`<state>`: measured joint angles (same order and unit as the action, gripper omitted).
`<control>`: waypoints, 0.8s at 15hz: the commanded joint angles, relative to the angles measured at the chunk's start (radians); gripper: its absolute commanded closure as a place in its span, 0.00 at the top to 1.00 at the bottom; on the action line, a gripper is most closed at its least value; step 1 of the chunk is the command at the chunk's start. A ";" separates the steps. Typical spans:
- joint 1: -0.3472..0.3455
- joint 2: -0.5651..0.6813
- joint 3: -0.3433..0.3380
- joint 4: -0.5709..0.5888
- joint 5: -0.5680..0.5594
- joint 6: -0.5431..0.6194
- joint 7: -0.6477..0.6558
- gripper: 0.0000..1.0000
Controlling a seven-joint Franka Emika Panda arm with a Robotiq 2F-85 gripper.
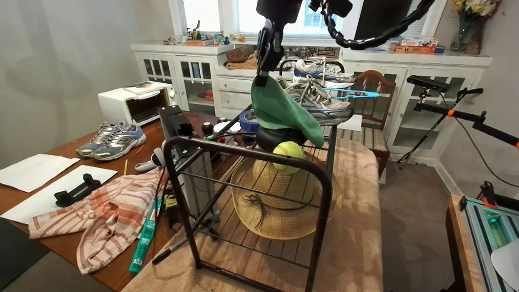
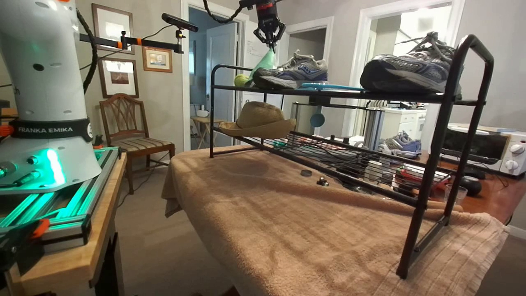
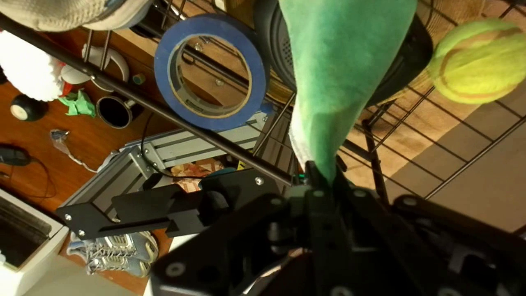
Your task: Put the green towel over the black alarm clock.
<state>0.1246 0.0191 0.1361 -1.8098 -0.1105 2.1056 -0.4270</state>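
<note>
Wrist view: gripper (image 3: 326, 172) clenched on 1 end of green towel (image 3: 349, 53), lower middle. Black clock (image 3: 275, 45) up-frame from grip, top middle; towel's long axis crosses it, so probably lower up-frame.

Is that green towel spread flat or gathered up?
Gathered, not flat: in the wrist view, the green towel narrows to an end pinched between the fingers and widens away from them.
</note>
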 commanded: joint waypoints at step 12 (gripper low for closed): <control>0.007 0.093 -0.001 0.006 -0.112 -0.025 0.073 0.32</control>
<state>0.1243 0.1132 0.1357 -1.7868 -0.1932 2.1142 -0.3761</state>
